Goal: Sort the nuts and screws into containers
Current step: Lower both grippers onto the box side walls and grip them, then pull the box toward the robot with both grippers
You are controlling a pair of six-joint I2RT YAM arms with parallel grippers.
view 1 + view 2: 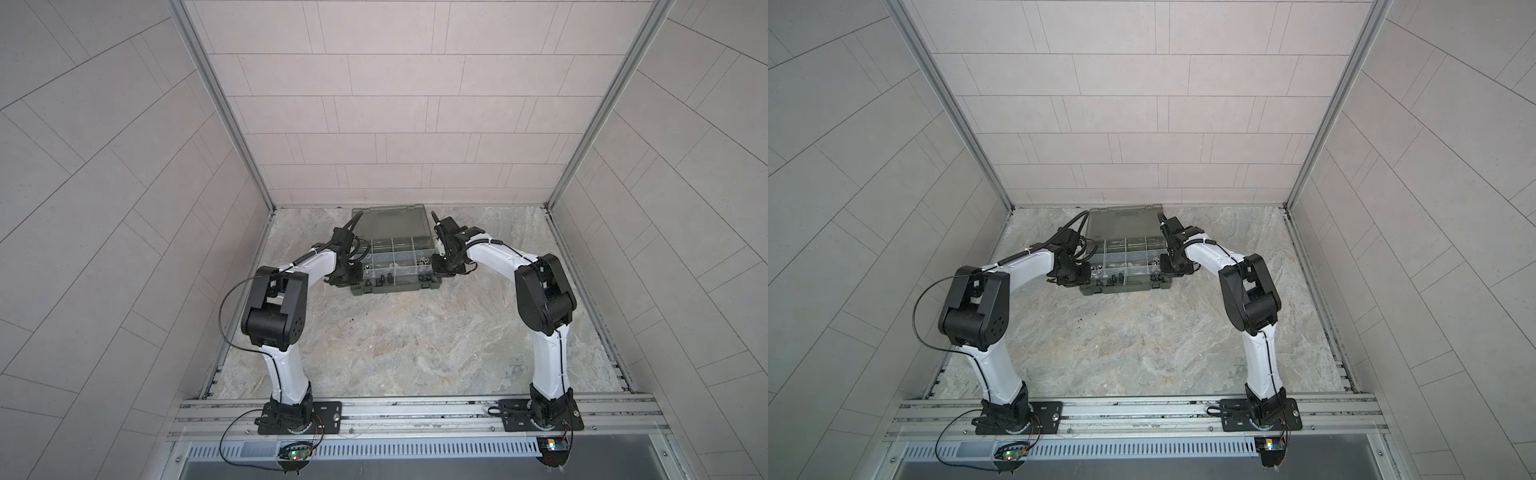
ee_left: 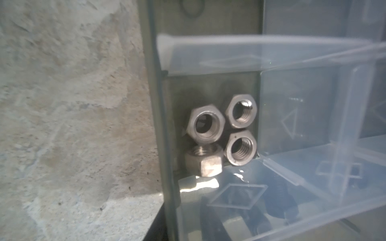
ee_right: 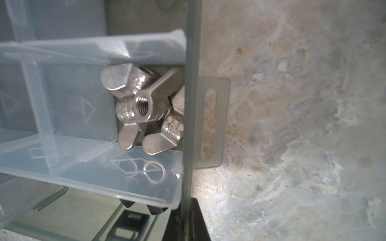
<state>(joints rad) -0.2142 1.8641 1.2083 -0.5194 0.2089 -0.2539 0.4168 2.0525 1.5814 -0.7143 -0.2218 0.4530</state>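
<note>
The translucent grey-green organizer case (image 1: 395, 289) (image 1: 1125, 289) lies open at the back of the table, its containers (image 1: 392, 257) split by pale dividers. Several silver hex nuts (image 2: 206, 125) lie in a cell by the left wall. Silver wing nuts (image 3: 144, 108) are heaped in a cell by the right wall. Small black screws (image 1: 390, 275) (image 1: 1121, 276) show in the front cells. My left gripper (image 1: 355, 277) (image 1: 1086, 274) (image 2: 175, 227) straddles the left wall, one finger on each side. My right gripper (image 1: 434, 270) (image 1: 1163, 268) (image 3: 186, 221) is shut on the right wall.
The hinged lid (image 1: 388, 222) (image 1: 1125, 220) lies back towards the rear wall. A pale slotted tab (image 3: 211, 123) sticks out from the case's right side. Bare marbled tabletop (image 1: 395, 345) stretches in front of the case, and tiled walls close in left, right and behind.
</note>
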